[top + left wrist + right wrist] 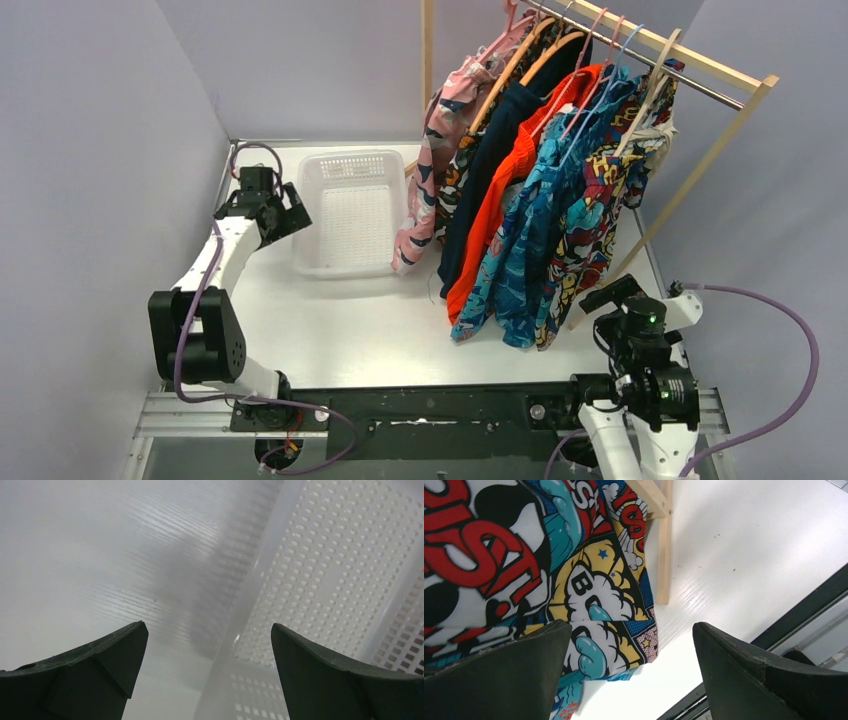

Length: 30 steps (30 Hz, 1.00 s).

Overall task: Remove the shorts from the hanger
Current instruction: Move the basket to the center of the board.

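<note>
Shorts of soft bright cloth (530, 200) all hang on the wooden rack (690, 52) far right, none taken off yet, and the black left gripper (208, 625) and right gripper (631, 624) are open and empty.

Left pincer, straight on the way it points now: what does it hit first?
The white basket: the open left pincer aims at its rim and side wall, nothing in between. It looks close, but depth is unclear.
</note>
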Tool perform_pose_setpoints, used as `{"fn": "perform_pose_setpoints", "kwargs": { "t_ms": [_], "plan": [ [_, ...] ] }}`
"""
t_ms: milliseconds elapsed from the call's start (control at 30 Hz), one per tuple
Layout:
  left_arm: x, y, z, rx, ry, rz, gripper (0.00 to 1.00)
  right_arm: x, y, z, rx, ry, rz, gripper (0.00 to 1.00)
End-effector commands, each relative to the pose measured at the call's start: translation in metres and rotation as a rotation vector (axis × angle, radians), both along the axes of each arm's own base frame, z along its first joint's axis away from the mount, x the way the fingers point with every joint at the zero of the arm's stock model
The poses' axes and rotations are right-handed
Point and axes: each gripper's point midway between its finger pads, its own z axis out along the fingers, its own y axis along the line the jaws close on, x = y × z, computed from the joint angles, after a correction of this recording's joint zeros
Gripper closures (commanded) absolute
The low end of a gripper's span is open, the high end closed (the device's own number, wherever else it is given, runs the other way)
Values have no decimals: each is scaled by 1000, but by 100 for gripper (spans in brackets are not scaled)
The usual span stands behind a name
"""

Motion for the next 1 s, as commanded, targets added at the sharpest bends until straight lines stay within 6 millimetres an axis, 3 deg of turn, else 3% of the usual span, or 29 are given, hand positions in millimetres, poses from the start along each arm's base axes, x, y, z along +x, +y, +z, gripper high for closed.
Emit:
{"fn": "perform_pose_setpoints", "kwargs": {
  "t_ms": [0,133,267,400,600,767,867,967],
  "plan": [
    [23,23,-9,-18,-12,65,4,21,-12,10,4,-15,-106,2],
    [20,24,-37,-91,33,76,9,42,-12,-4,16,15,-121,2],
    [14,24,-46,-127,46,75,14,57,-7,4,45,-32,-98,2],
    [1,46,-45,-77,67,170,18,61,-12,8,7,-41,-104,2],
    [-40,79,-41,-48,67,296,22,52,-20,-3,13,-41,-173,2],
    [-79,108,-53,-178,62,406,23,51,-26,-10,11,-39,-223,2],
    [-84,118,-37,-191,22,383,23,49,-31,-10,4,-45,-258,2],
    [-73,104,-16,-242,-42,297,22,51,-33,-13,0,-48,-268,2]
  ]
}}
